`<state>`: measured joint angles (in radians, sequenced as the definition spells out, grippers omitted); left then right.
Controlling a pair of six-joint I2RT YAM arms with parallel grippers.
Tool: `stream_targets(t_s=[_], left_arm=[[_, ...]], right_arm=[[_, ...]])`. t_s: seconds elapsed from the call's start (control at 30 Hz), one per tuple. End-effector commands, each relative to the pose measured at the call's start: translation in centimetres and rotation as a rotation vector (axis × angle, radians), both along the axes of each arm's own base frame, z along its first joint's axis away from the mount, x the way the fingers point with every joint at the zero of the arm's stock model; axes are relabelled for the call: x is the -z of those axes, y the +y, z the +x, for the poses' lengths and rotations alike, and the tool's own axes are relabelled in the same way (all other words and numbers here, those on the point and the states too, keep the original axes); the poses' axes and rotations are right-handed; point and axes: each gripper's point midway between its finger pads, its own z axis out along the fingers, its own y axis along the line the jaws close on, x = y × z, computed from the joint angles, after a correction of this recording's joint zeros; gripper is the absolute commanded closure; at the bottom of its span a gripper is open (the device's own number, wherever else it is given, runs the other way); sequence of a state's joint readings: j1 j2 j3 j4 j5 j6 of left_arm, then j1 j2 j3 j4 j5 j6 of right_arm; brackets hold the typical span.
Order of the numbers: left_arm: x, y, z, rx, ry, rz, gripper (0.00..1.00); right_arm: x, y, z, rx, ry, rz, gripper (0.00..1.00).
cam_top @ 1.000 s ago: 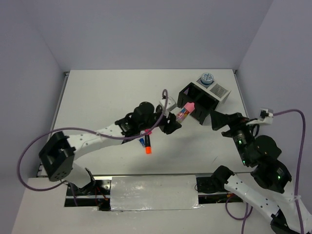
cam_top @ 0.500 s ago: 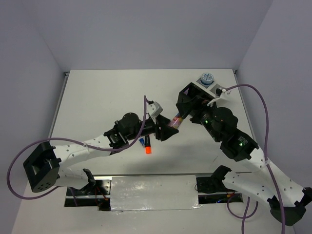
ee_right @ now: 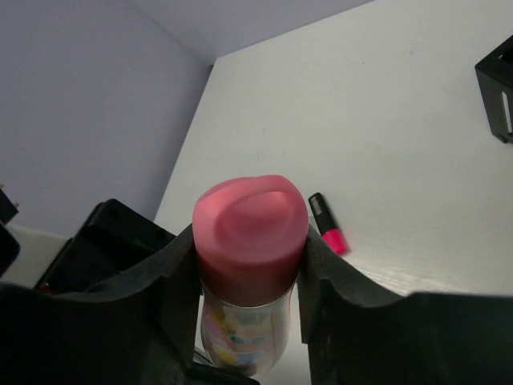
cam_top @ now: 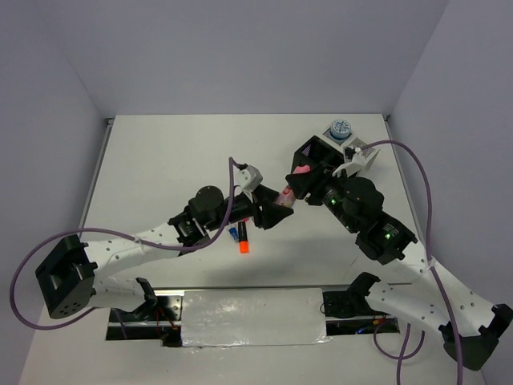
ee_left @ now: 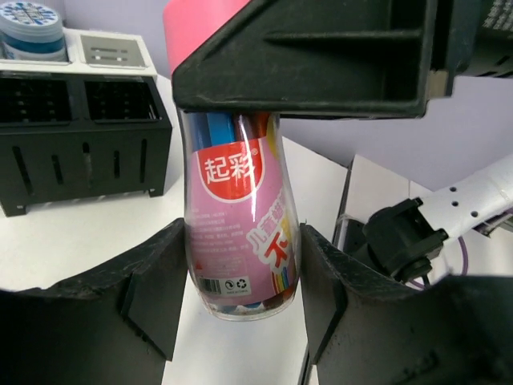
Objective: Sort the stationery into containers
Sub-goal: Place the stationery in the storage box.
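Observation:
A pink capsule-shaped item (cam_top: 286,196), a clear bottle with a pink label and pink cap, hangs above the table middle. My left gripper (cam_top: 278,205) is shut on its lower body (ee_left: 240,241), a finger pressing each side. My right gripper (cam_top: 303,175) is shut on its pink cap (ee_right: 250,228), both fingers touching it. The black organiser (cam_top: 318,156) and the white mesh organiser (cam_top: 358,152) stand behind at the right. A blue-white roll (cam_top: 341,128) sits at the white one's far end. Three highlighters lie on the table, one orange-capped (cam_top: 243,245), one blue-capped (cam_top: 232,234), one pink-capped.
In the left wrist view the black organiser (ee_left: 80,136) stands on the left, with the white one (ee_left: 104,52) and the roll (ee_left: 32,24) behind it. A red-pink-capped highlighter (ee_right: 327,224) lies to the right of the cap in the right wrist view. Purple cables loop from both arms.
My right arm swung in from the right side to the bottle and its jaws closed on the pink cap. My left gripper drew back slightly with the bottle, still shut on it.

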<state>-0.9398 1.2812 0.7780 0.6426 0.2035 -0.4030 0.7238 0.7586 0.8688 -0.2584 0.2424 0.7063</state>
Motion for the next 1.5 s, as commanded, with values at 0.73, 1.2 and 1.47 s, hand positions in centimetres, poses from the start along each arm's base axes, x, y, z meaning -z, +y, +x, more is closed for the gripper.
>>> stream_targets(t_s=[0.73,1.2,1.47], left_arm=[[-1.0,27.4,-1.2,-1.006,0.344,0.437,0.01],[2.3,25.8,-3.7,-0.726,0.205,0.396,0.01],[3.0,25.6,-3.6,-0.721,0.211,0.409,0.01]], right_arm=[[-1.8,-21.7,18.4,0.896,-0.224,-0.547,1.0],[1.2,-26.9,24.7,0.889,-0.18,-0.64,1.0],[5.4,-25.8,27.5,0.803,-0.121,-0.647,0.99]])
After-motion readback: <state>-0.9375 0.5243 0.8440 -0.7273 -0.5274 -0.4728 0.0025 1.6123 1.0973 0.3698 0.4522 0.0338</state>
